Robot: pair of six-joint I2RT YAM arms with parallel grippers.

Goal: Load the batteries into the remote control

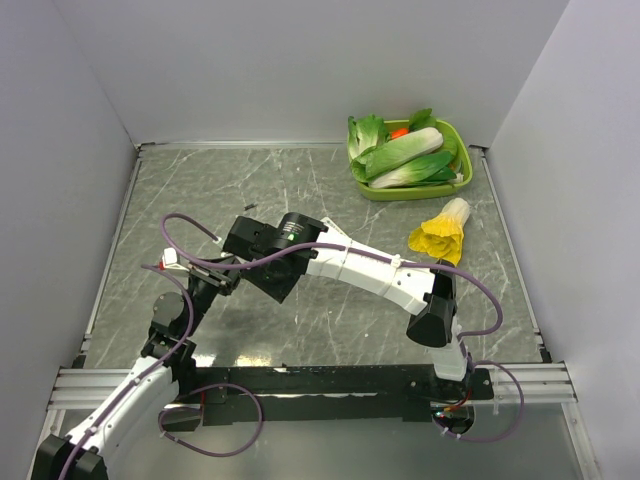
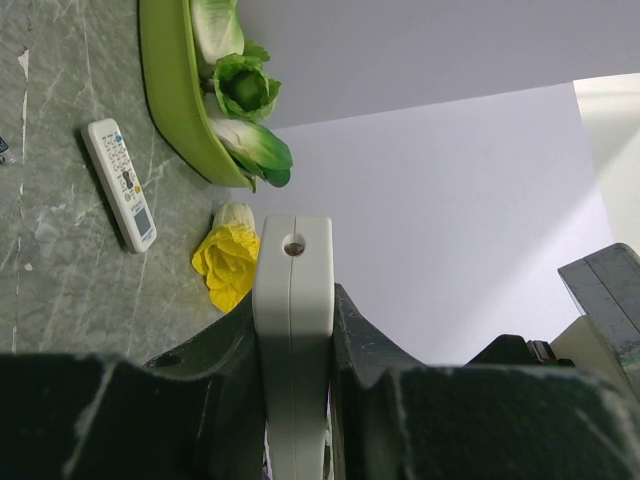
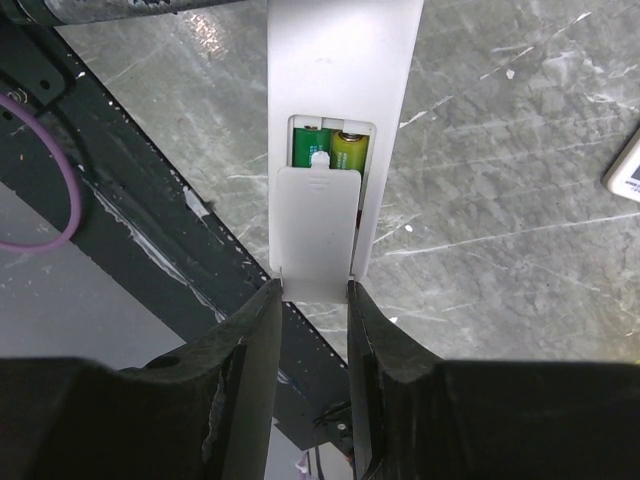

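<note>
Remote control (image 3: pixel 340 60) hangs above the table between the two arms, compartment side facing the right wrist camera. The left gripper (image 2: pixel 293 315) is clamped on the remote's other end, and the right gripper (image 3: pixel 312 290) is pinched on the lower end of the battery cover (image 3: pixel 316 225). The batteries (image 3: pixel 348 150) already sit side by side in the open top of the compartment, so what remains, I judge, is sliding the cover home. To do it well, keep the cover flat against the back and push straight along the remote's length, so its edges ride in their grooves and do not cock to one side. The left claw should hold firm against that push. A second, wider remote (image 2: pixel 120 185) lies on the table near the green tray (image 2: pixel 170 90); it plays no part.
</note>
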